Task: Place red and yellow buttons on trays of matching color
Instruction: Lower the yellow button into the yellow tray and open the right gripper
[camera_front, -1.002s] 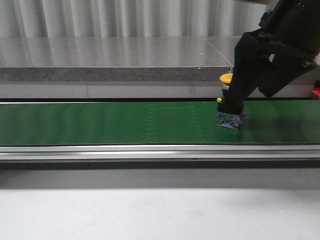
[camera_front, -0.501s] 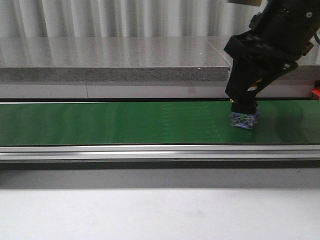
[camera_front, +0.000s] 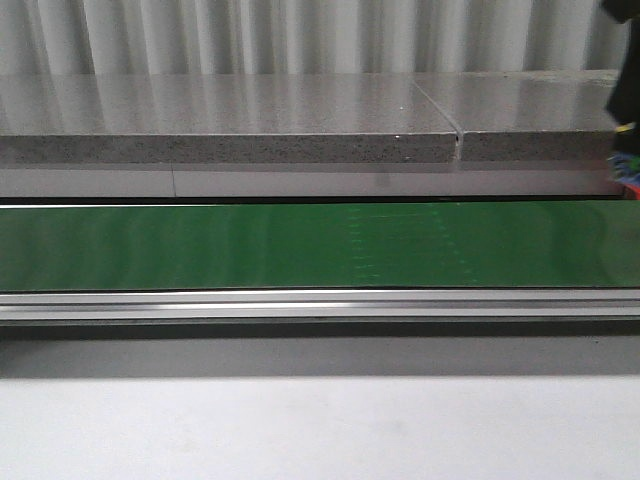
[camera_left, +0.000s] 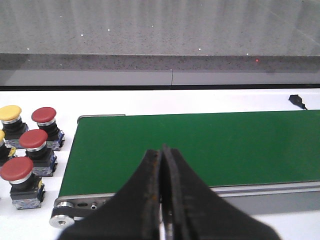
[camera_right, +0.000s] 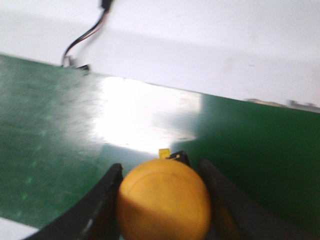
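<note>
Yellow button (camera_right: 164, 205) sits clamped between the right pincer's (camera_right: 162, 210) two dark fingers (camera_right: 102, 205), its domed cap filling the gap between them, above the green belt (camera_right: 50, 125). In the front view only a dark sliver of the right arm (camera_front: 625, 60) shows at the right edge. The left pincer (camera_left: 161, 200) is closed, fingertips pressed together with nothing between them, over the belt's end. Beside that end, near the left pincer, stand three red buttons (camera_left: 33, 140) and two other yellow ones (camera_left: 10, 113).
</note>
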